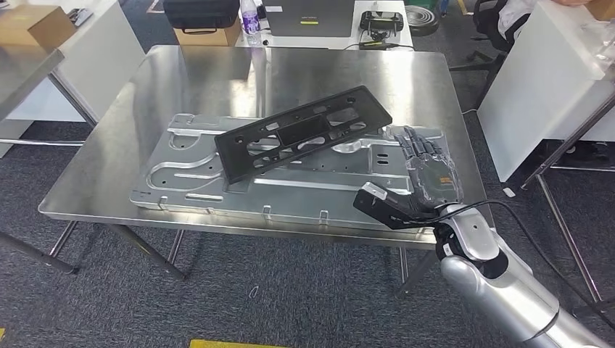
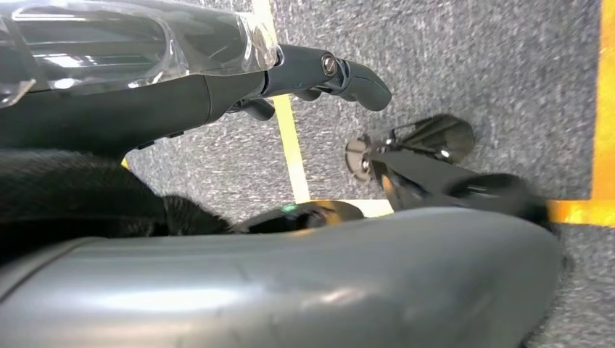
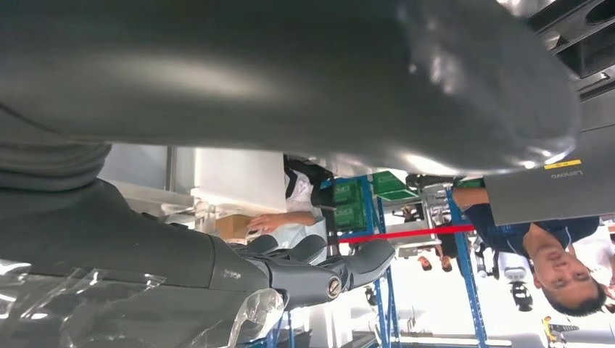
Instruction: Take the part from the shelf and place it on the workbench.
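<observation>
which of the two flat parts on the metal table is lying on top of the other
The black plastic panel is on top. It lies slanted across the larger silver sheet-metal plate, which rests directly on the table.

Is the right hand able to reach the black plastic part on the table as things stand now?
Probably yes. The right hand is open, just beside the near end of the black plastic part, which lies uncovered on the grey metal panel. Nothing stands between them.

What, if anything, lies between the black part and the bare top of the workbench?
A silver stamped metal panel lies flat on the workbench, and the black part rests across it. The right hand is beside the part's end, holding nothing.
</observation>
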